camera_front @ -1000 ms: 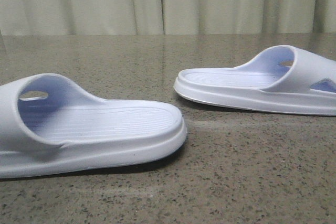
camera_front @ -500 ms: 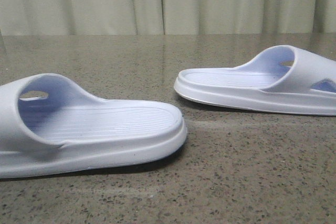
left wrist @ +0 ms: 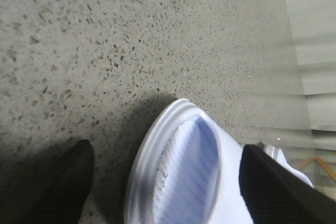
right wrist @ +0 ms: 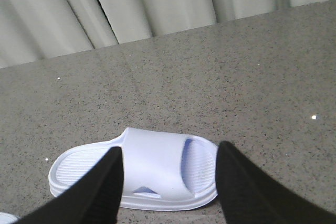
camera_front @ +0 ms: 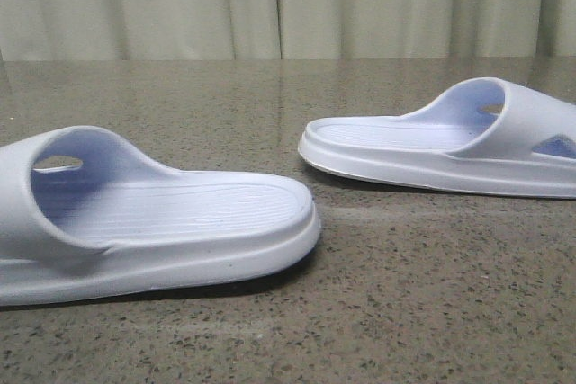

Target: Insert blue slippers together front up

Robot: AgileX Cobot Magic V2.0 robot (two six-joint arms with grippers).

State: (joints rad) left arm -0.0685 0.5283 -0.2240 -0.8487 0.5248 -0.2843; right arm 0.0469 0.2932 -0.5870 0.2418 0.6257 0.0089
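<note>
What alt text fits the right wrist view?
A pale blue slide slipper lies flat, sole down, on a speckled stone table, framed between the open black fingers of the right gripper above it. Pale curtains hang behind the table.

Robot test bench in a curtained indoor room, not a lived-in home.

We see a wide speckled grey-brown stone tabletop (camera_front: 405, 312) filling the view, closed off at 12 o'clock by a pale pleated curtain (camera_front: 270, 2) hanging wall to wall. Only a pair of pale blue slippers (camera_front: 153, 218) lies on it, one at 8 o'clock, one at 2 o'clock. The setting shows no furniture, which suggests a lab staging area.
</note>
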